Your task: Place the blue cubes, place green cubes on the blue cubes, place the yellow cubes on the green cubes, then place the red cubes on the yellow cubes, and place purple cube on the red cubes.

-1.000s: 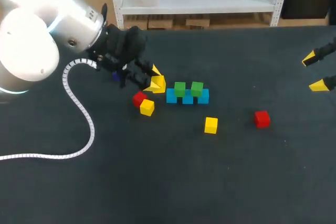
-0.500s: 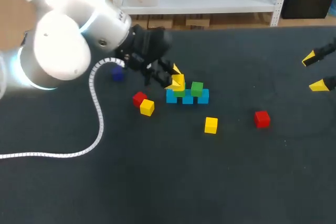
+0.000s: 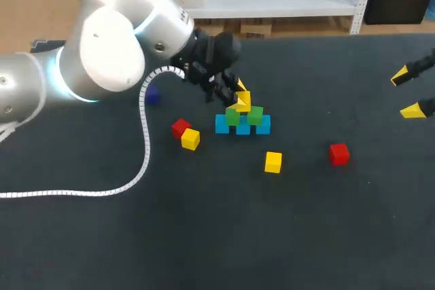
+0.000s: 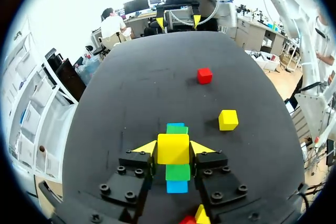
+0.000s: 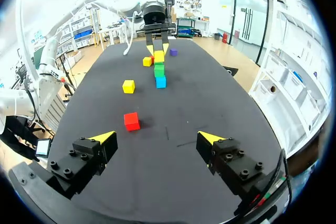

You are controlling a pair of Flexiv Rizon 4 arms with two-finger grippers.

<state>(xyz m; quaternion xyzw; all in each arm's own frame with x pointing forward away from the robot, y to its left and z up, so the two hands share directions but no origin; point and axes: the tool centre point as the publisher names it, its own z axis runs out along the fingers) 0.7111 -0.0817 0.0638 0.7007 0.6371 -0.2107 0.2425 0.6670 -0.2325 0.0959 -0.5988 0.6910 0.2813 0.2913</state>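
Note:
My left gripper (image 3: 239, 100) (image 4: 173, 147) is shut on a yellow cube (image 3: 243, 102) (image 4: 172, 148), held right over the two green cubes (image 3: 233, 117) (image 3: 255, 115). Those greens sit on a row of blue cubes (image 3: 242, 127). In the left wrist view a green cube (image 4: 178, 172) and a blue cube (image 4: 177, 186) show directly under the held one. Loose cubes lie around: yellow (image 3: 190, 139), red (image 3: 180, 127), yellow (image 3: 272, 161), red (image 3: 338, 153) and purple (image 3: 151, 97). My right gripper (image 3: 406, 93) (image 5: 157, 139) stands open and empty at the table's right edge.
The left arm's white cable (image 3: 129, 174) loops across the left of the table. The red cube (image 5: 131, 120) and a yellow cube (image 5: 128, 86) lie between my right gripper and the stack (image 5: 159, 72). Bare black tabletop (image 3: 272, 236) fills the front.
My left arm has swung right with the yellow cube, from beside the red and yellow pair to above the green cubes. The right arm has kept still.

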